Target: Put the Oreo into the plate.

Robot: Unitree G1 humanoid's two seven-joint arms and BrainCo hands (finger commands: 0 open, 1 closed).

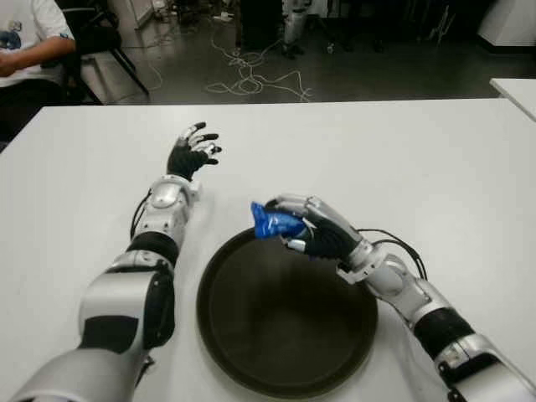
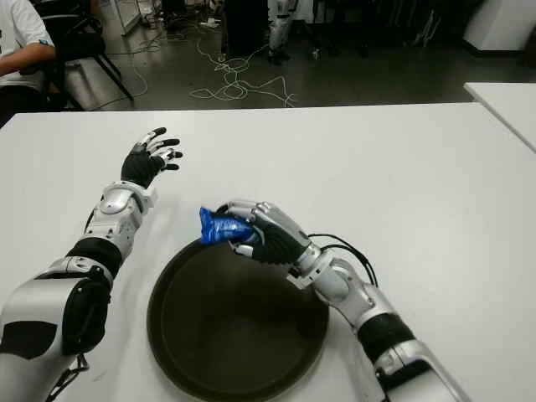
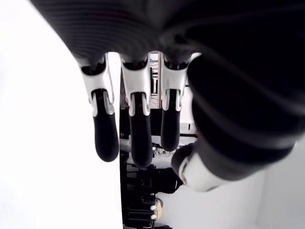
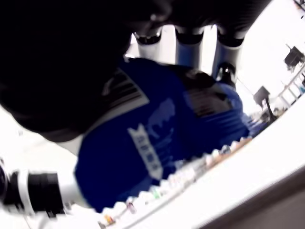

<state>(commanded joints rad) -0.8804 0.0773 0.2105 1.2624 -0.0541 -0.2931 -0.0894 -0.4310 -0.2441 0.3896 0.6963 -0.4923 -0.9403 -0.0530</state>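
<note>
While the right hand (image 1: 322, 230) holds the blue Oreo packet (image 1: 275, 223) pinched between thumb and curled fingers, the packet hangs over the far rim of the dark round plate (image 1: 251, 352), its outer end reaching just beyond that rim. In the left eye view the left hand (image 1: 193, 151) shows well beyond the plate, to its far left above the white table (image 1: 419, 159), fingers spread and holding nothing. A seated person (image 1: 29, 42) shows at the far left corner, past the table edge, with cables (image 1: 251, 79) lying on the floor behind.

The right eye view tells the same: the packet (image 2: 222, 226) sits at the plate's far rim (image 2: 180, 264), gripped by the right hand (image 2: 264, 233), with the wrist and forearm crossing the plate's right side.

In the left wrist view the left hand's fingers (image 3: 106, 129) hang straight and apart, with nothing between them.

In the right wrist view the blue wrapper (image 4: 157, 138) fills the frame, clamped under the fingers (image 4: 188, 45), its crimped edge close to a pale surface below; whether it touches I cannot tell.

The risk, as I judge it, lies in where the packet hangs. Released here, it could land on the rim and tip outward onto the table, since part of it overhangs the plate's edge. A light foil wrapper may also cling to a finger as the grip loosens and drop askew. Drawing the hand nearer the plate's middle before letting go would guard against both.
</note>
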